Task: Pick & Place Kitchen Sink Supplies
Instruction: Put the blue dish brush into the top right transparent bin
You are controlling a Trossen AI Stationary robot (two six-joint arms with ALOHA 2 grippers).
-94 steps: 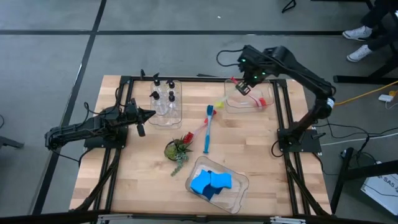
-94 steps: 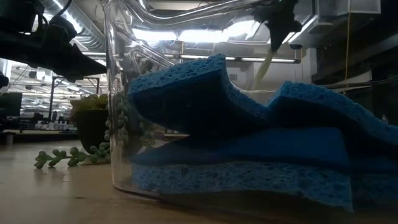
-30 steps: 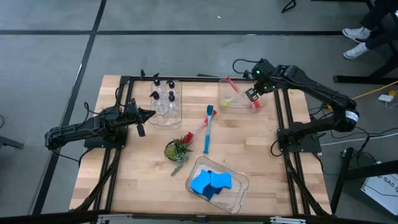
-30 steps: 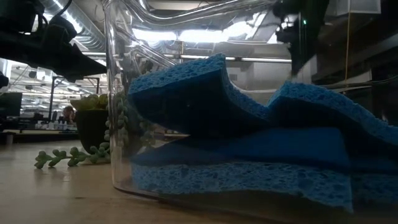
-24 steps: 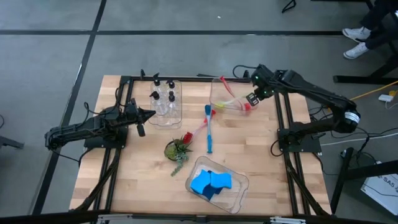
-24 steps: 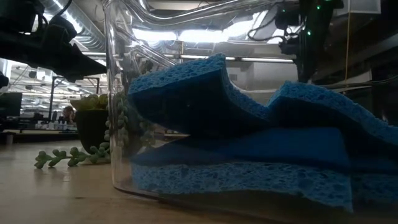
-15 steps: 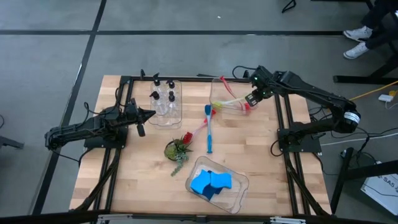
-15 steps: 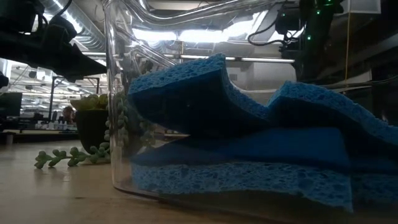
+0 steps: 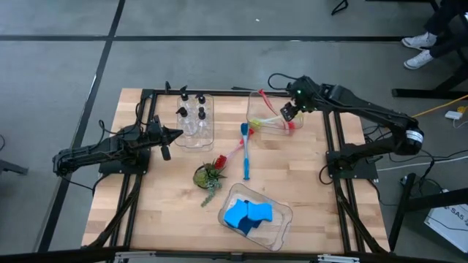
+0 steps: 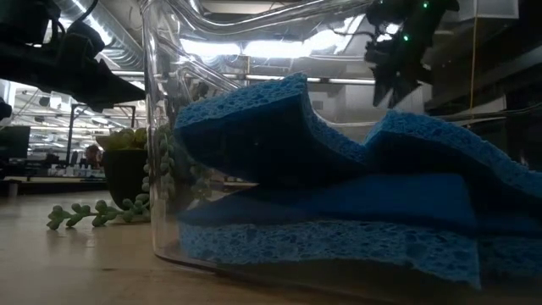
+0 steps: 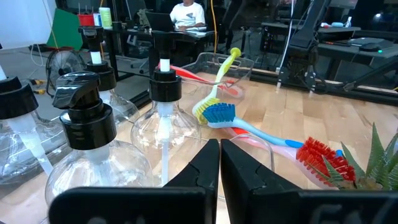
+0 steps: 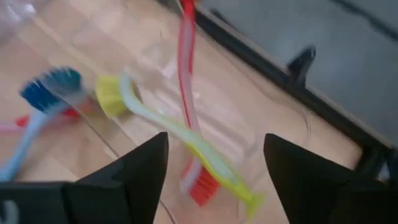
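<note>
Overhead, wooden table (image 9: 175, 190) amid grey floor (image 9: 58, 66).

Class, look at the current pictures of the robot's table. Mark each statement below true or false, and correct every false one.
1. The blue sponges lie in a clear bin at the table's near edge. True.
2. The right pincer is shut on the blue brush. False: its fingers are spread, nothing between them; the blue brush lies on the bare table.
3. The yellow-green brush and a red brush cross inside the far clear bin. True.
4. The pump bottles stand loose on the wood. False: they stand in a clear bin.
5. The left pincer is open wide. False: its fingers are together, near the bottles.
</note>
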